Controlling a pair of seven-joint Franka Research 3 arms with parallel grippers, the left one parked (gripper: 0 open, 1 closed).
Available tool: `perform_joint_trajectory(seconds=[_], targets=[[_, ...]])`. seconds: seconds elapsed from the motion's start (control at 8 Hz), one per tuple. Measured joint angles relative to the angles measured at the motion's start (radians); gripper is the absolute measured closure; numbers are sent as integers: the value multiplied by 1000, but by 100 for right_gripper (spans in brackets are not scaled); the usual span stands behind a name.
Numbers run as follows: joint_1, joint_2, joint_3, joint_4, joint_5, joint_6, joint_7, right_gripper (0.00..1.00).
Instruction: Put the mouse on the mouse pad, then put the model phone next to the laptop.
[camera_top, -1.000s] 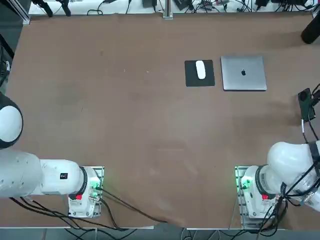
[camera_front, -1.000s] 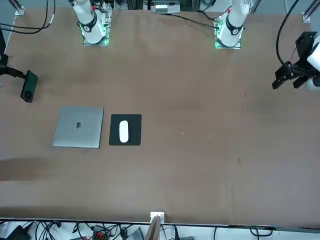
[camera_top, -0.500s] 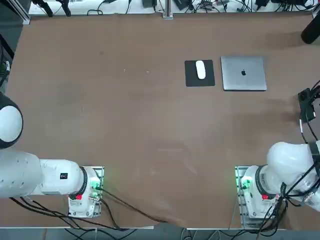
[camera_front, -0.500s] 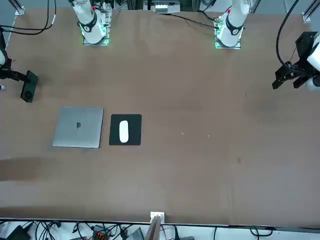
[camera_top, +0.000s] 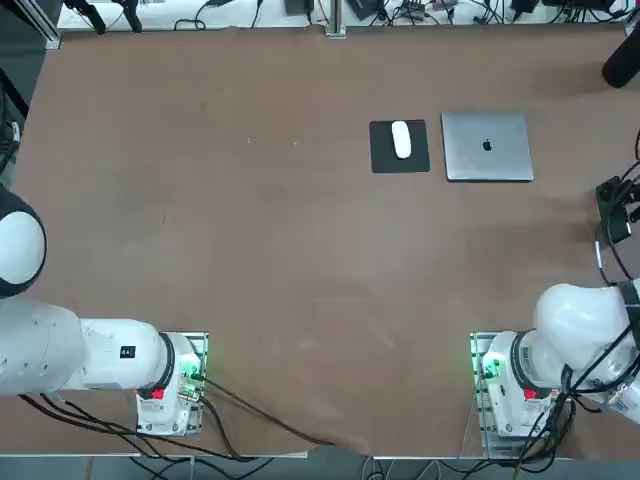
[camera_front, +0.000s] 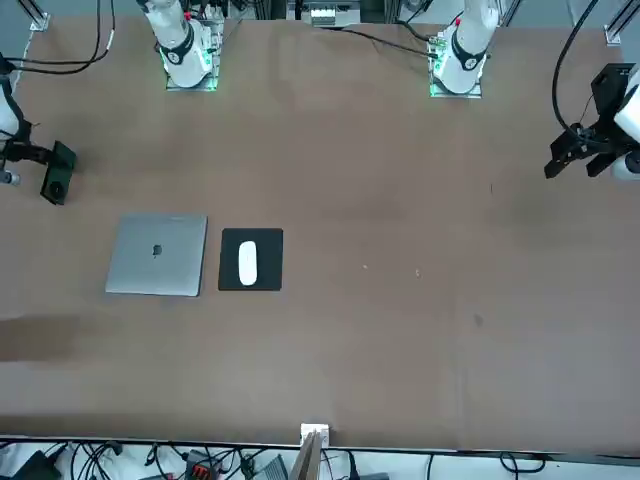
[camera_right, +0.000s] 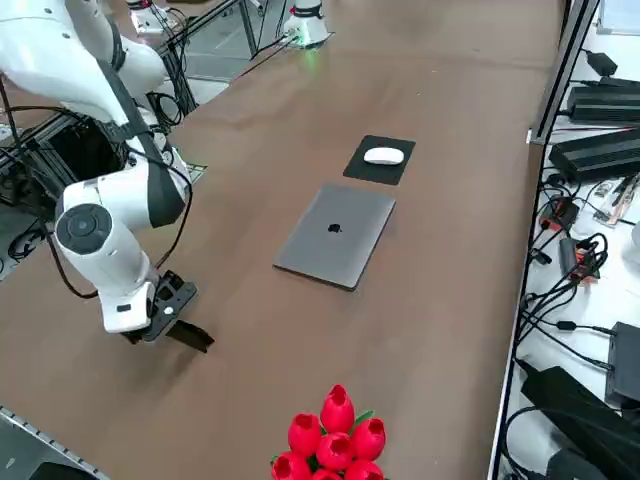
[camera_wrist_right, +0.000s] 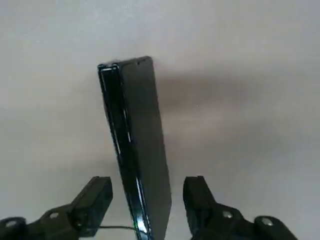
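Seen from across the table, the right gripper (camera_front: 30, 155) sits at the far left edge, with the model phone (camera_front: 56, 173) reaching out from it and apparently raised on its edge. The gripper is not yet actually pinching the phone. The phone is well apart from the laptop (camera_front: 157, 255), which lies closed and flat. Just right of the laptop is the mouse pad (camera_front: 268, 262), with the mouse (camera_front: 247, 263) resting on its middle.

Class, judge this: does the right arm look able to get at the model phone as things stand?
Probably yes. The model phone sits edge-up right at the right arm's end effector, with nothing between them and only bare table around it.
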Motion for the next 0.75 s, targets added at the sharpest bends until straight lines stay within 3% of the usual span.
perform_joint_trajectory(seconds=[0.12, 0.25, 0.38, 0.5, 0.75], targets=[[0, 10, 0, 0, 0, 14, 0, 28], [0, 18, 0, 0, 0, 34, 0, 30], [0, 26, 0, 0, 1, 51, 2, 43], [1, 30, 0, 0, 1, 61, 2, 46], [2, 28, 5, 1, 2, 67, 4, 84]])
